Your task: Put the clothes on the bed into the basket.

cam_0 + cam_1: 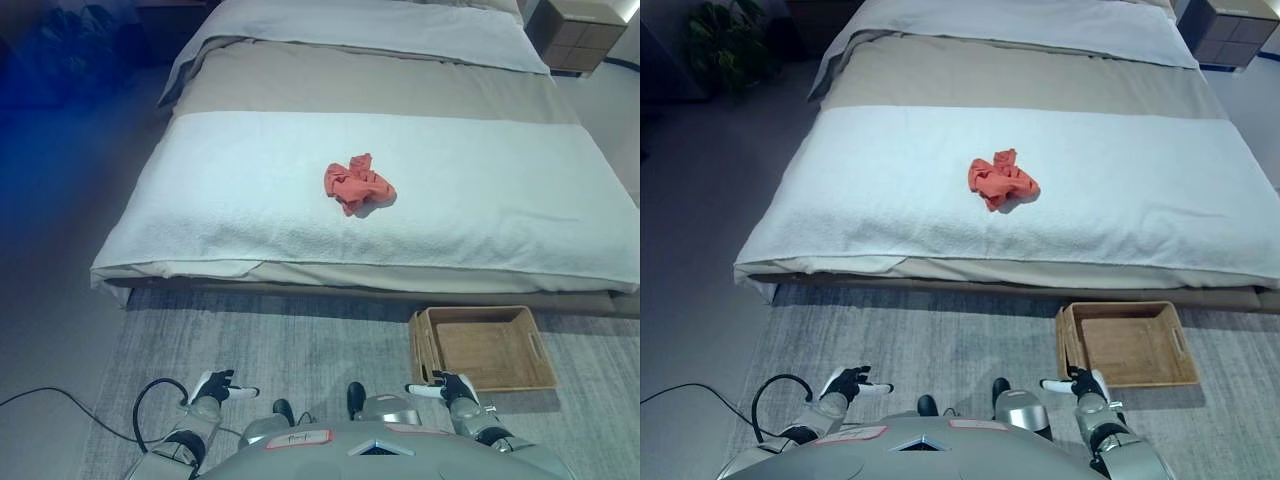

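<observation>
A crumpled red-orange garment [357,186] lies in the middle of the white blanket on the bed [200,220]. A rectangular wooden basket [484,347] stands empty on the rug by the bed's front edge, to the right. My left hand [214,387] hangs low at the lower left, fingers relaxed and empty. My right hand [448,388] hangs low at the lower right, by the basket's near left corner, fingers relaxed and empty. Both hands are well short of the garment.
A grey rug [300,340] covers the floor in front of the bed. A wooden nightstand [575,32] stands at the far right by the bed's head. A potted plant [725,45] stands at the far left.
</observation>
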`<state>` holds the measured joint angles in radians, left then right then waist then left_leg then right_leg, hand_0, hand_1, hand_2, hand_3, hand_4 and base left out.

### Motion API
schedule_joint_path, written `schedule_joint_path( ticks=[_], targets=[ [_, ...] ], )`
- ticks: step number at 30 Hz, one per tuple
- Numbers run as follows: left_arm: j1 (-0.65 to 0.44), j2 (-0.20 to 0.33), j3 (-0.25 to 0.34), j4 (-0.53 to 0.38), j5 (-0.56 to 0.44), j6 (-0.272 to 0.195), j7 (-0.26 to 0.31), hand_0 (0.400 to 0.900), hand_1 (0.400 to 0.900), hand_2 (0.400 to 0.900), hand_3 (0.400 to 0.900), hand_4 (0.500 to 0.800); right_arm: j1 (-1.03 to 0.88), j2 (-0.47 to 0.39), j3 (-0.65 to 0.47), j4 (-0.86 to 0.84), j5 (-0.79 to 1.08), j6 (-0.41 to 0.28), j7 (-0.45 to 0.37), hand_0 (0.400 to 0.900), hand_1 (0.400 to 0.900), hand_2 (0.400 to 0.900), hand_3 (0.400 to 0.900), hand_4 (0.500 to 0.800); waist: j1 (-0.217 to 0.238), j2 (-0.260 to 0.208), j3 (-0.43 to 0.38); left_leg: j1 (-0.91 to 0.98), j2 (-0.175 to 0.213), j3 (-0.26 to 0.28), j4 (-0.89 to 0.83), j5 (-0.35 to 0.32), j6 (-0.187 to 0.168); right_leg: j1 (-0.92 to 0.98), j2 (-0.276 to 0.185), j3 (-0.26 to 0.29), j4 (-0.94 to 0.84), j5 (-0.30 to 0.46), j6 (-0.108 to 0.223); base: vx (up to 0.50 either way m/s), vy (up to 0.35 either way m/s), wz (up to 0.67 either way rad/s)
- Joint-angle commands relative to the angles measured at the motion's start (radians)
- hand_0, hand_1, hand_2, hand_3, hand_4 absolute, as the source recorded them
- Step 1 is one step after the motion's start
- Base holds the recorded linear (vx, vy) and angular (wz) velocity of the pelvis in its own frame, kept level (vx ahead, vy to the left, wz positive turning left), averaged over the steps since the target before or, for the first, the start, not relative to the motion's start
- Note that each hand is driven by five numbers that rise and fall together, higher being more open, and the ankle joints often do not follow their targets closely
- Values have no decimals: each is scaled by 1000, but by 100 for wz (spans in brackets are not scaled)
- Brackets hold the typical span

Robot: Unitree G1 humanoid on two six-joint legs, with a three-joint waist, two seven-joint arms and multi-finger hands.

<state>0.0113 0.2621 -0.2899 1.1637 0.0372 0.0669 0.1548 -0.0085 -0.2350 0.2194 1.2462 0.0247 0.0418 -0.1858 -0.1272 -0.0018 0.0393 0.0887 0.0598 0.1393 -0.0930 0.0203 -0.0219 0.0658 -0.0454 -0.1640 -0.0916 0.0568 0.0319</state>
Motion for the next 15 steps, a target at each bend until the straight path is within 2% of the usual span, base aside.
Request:
schedule_joint_path(
  ticks=[1,15],
  targets=[
    [-84,20,21,40,29,-17,19,900,900,900,900,800,-82,-43,19,40,-37,-14,-13,900,900,900,900,800,34,-11,46,52,-29,7,6,-91,-9,20,-5,27,4,-71,53,0,0,0],
    [-76,39,25,19,38,-11,49,900,900,900,900,800,-75,-50,16,40,-35,-15,-23,900,900,900,900,800,43,-12,46,60,-30,0,6,-93,-7,33,-7,24,4,-73,54,2,2,0]
  ],
)
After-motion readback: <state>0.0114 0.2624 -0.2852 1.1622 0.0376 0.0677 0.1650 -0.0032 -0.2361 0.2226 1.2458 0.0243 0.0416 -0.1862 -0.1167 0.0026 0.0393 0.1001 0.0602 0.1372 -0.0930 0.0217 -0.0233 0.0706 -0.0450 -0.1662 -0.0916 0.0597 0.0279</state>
